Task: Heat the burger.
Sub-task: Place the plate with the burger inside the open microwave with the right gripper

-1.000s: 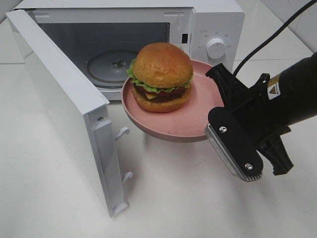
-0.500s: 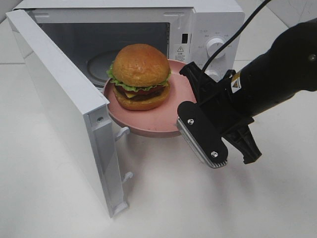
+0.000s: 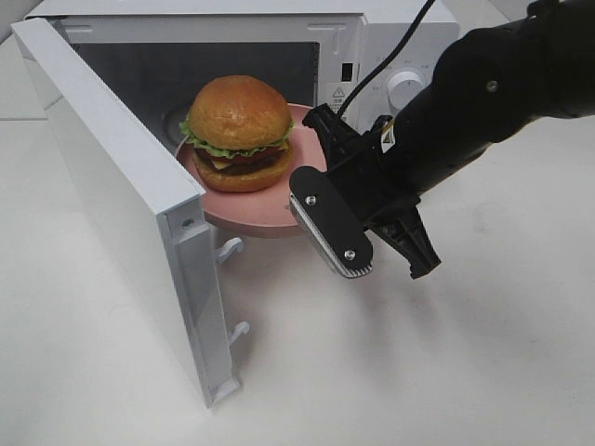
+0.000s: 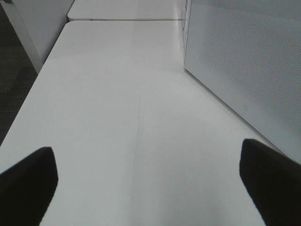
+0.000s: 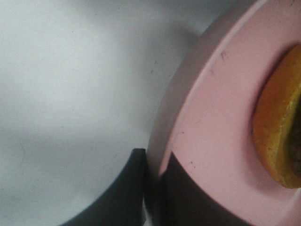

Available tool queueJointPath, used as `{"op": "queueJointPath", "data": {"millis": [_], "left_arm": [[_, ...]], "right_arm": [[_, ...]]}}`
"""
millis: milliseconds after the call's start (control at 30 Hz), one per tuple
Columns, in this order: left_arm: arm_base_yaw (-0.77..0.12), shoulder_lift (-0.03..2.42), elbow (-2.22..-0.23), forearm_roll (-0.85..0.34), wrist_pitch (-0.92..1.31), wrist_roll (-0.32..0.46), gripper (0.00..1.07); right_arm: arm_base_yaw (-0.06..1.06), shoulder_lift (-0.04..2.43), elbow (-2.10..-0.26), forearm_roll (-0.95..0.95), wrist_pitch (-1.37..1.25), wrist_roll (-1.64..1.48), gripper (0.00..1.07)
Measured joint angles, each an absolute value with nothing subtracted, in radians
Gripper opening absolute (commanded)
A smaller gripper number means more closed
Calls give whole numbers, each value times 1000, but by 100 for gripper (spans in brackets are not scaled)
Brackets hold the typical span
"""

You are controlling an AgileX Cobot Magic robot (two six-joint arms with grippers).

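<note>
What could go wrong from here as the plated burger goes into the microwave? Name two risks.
1. The right jaws pinch the pink plate by one rim edge only, and the burger sits loose on it; a tilt might slide the burger off or slip the plate.
2. The plate's rim is close to the open door at the microwave mouth and could clip it.
</note>
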State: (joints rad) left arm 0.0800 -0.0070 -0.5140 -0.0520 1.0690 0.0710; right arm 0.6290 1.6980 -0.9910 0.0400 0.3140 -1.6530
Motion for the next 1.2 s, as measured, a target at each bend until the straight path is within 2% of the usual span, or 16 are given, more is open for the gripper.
{"op": "queueJointPath", "data": {"millis": [1200], "left_arm": [[80, -7, -514, -52, 1069, 71, 98]], "right_arm": [[629, 2020, -1378, 0, 393, -1540, 0]]}}
